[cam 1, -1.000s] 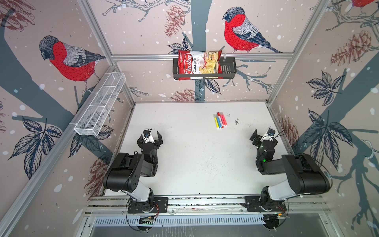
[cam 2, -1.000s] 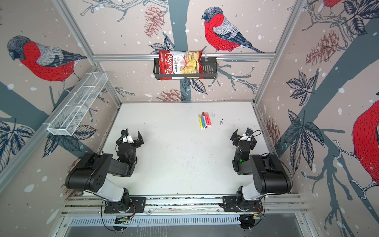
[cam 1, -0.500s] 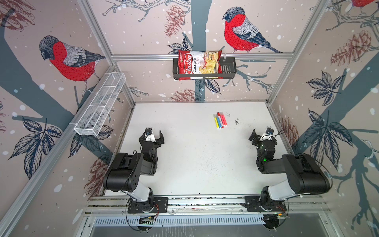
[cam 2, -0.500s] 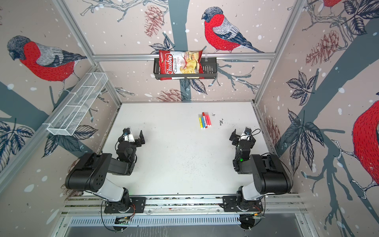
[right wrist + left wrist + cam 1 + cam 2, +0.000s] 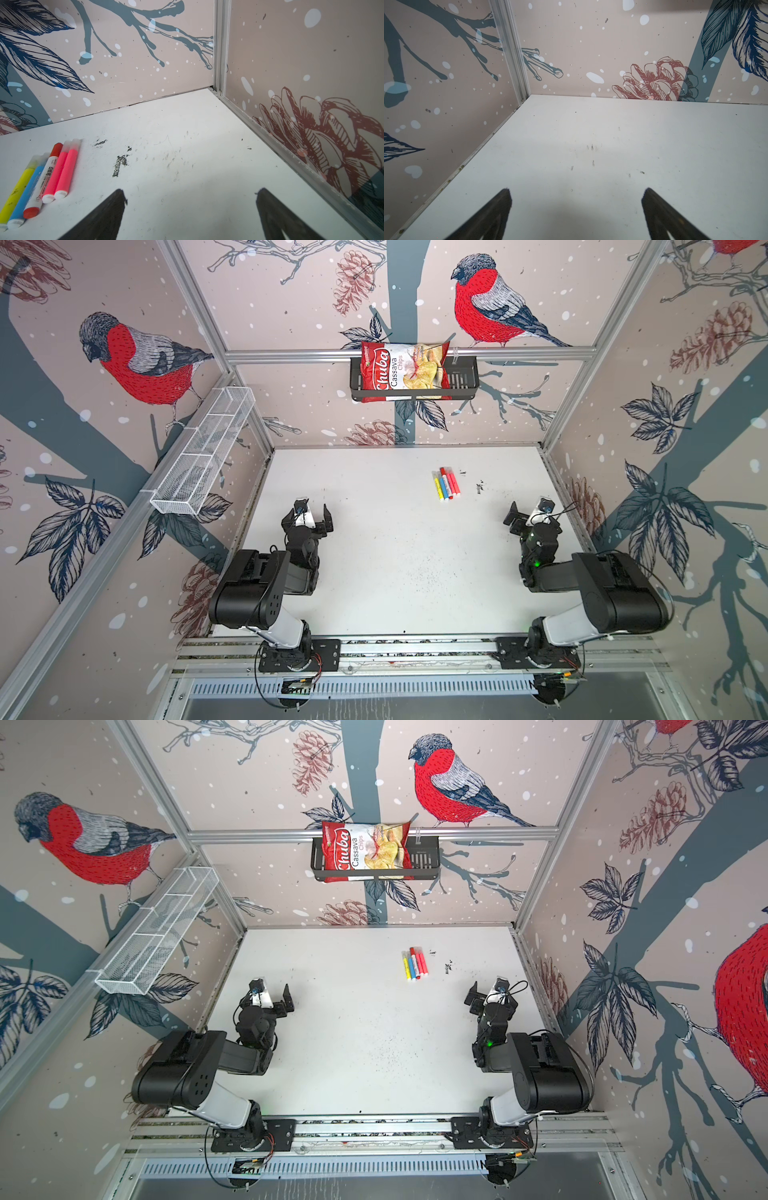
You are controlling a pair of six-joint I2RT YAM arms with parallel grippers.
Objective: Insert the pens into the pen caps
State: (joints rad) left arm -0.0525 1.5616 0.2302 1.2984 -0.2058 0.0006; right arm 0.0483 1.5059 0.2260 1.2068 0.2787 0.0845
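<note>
Several pens (image 5: 445, 485) (image 5: 414, 966) lie side by side on the white table (image 5: 374, 572), slightly right of centre. The right wrist view shows a yellow pen (image 5: 17, 188), a blue pen (image 5: 28, 193), a white-bodied pen (image 5: 44, 182) and two neon pink pens (image 5: 67, 170). Each carries a cap on its far end: a red cap (image 5: 57, 148) and translucent pen caps (image 5: 75, 143). My left gripper (image 5: 307, 519) (image 5: 268, 1002) (image 5: 576, 193) is open over bare table at the left. My right gripper (image 5: 534, 516) (image 5: 492, 996) (image 5: 190, 194) is open, short of the pens and to their right.
Black scuff marks (image 5: 120, 164) spot the table just right of the pens. A black wall basket (image 5: 461, 381) with a chips bag (image 5: 401, 371) hangs on the back wall. A white mesh tray (image 5: 199, 460) is fixed to the left wall. Side walls stand close to both arms.
The left gripper has turned and edged slightly right. The right gripper has barely shifted. The pens have not moved.
</note>
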